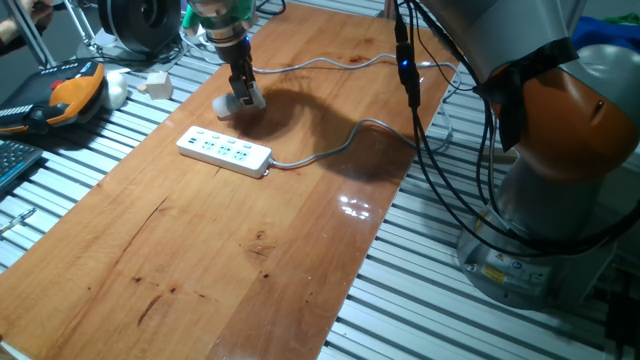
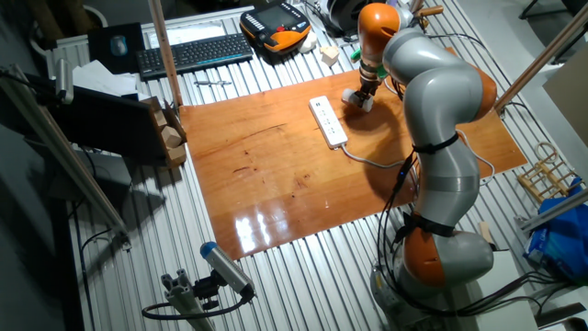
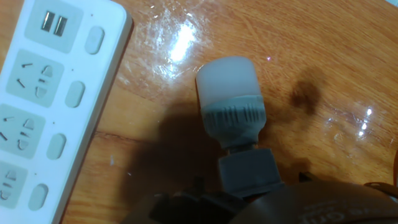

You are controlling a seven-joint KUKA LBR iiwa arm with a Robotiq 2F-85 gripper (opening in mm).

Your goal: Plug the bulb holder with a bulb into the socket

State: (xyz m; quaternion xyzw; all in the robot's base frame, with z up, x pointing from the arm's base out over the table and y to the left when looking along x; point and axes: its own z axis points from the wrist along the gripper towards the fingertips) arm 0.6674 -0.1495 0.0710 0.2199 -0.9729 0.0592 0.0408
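Plainly the bulb holder with a bulb (image 3: pixel 233 121) lies on its side on the wooden table (image 1: pixel 250 260), just beside the power strip (image 1: pixel 224 151) but not touching it, with the gripper (image 1: pixel 243 95) low over its plug end. Whether the fingers are closed on it I cannot tell. It looks light and rigid, with a smooth, breakable dome, so the ribbed grey collar or squarish base seems the safer hold.
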